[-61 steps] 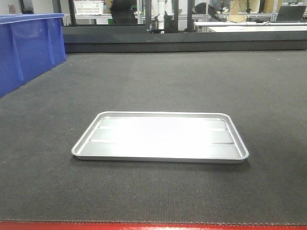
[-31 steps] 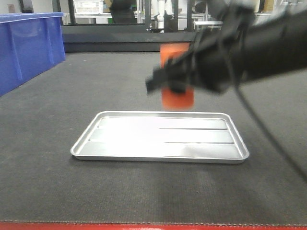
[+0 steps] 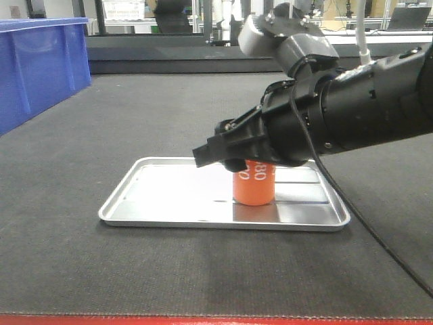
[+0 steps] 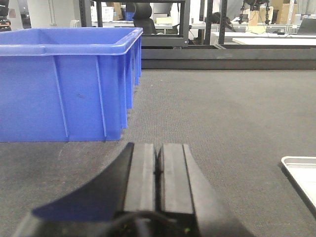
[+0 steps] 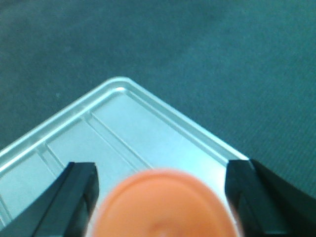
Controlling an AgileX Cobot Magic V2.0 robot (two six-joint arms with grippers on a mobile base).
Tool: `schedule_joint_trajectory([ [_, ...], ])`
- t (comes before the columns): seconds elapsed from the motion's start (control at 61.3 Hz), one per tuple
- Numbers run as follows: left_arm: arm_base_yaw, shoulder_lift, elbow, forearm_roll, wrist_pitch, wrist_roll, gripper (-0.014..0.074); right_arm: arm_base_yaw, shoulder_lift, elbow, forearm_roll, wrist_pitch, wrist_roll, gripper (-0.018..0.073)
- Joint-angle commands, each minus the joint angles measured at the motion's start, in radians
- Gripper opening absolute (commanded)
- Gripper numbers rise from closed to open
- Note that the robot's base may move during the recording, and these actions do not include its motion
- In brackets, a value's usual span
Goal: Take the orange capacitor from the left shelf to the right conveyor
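What changed since half a second before: the orange capacitor (image 3: 254,186) had hung blurred above the steel tray (image 3: 169,203); now I saw it standing upright on the tray's right half, its base on the metal.
Arm: the black right arm (image 3: 352,115) had come lower and sharper in the front view, reaching in from the right over the tray.
Tray and crate: both lay where they had been, as far as I could judge.
Right fingers (image 5: 81,192): one on each side of the capacitor's top, closed against it as far as the blurred wrist view let me tell.
Left fingers (image 4: 143,173): pressed together, holding nothing, low over the belt and well apart from the capacitor.
Where the capacitor was: on the tray, which lay flat on the dark belt of the right conveyor (image 3: 101,122).
Count of capacitors: one.
Count of trays: one.
Count of crates: one blue crate (image 3: 34,68), at the belt's far left.
Count of red frame edges: one (image 3: 203,319), along the front view's bottom.
Lettering: white digits on the capacitor's side, partly hidden behind the fingers.
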Motion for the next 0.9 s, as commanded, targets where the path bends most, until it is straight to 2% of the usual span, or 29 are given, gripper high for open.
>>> schedule_joint_trajectory([
  [0.0,-0.003,0.010,-0.008,-0.005,-0.090,0.000,-0.0105,-0.007,-0.041,-0.028,0.005,-0.090,-0.003,0.0638],
  [0.326,-0.003,0.010,-0.008,-0.005,-0.090,0.000,-0.0105,-0.007,-0.178,-0.032,0.005,-0.093,-0.003,0.0638],
  [0.424,-0.003,0.010,-0.008,-0.005,-0.090,0.000,-0.0105,-0.007,-0.260,-0.032,0.005,-0.019,-0.003,0.0636],
  [0.555,-0.003,0.010,-0.008,-0.005,-0.090,0.000,-0.0105,-0.007,-0.388,-0.032,0.005,0.149,-0.003,0.0613],
  [0.636,-0.003,0.010,-0.008,-0.005,-0.090,0.000,-0.0105,-0.007,-0.486,-0.032,0.005,0.262,-0.003,0.0478],
  [0.767,-0.003,0.010,-0.008,-0.005,-0.090,0.000,-0.0105,-0.007,-0.668,-0.032,0.005,0.450,-0.003,0.0033],
  [0.832,-0.003,0.010,-0.008,-0.005,-0.090,0.000,-0.0105,-0.007,-0.752,-0.032,0.005,0.530,-0.003,0.0074],
  [0.881,-0.003,0.010,-0.008,-0.005,-0.090,0.000,-0.0105,-0.006,-0.819,-0.032,0.005,0.594,-0.003,0.0056],
])
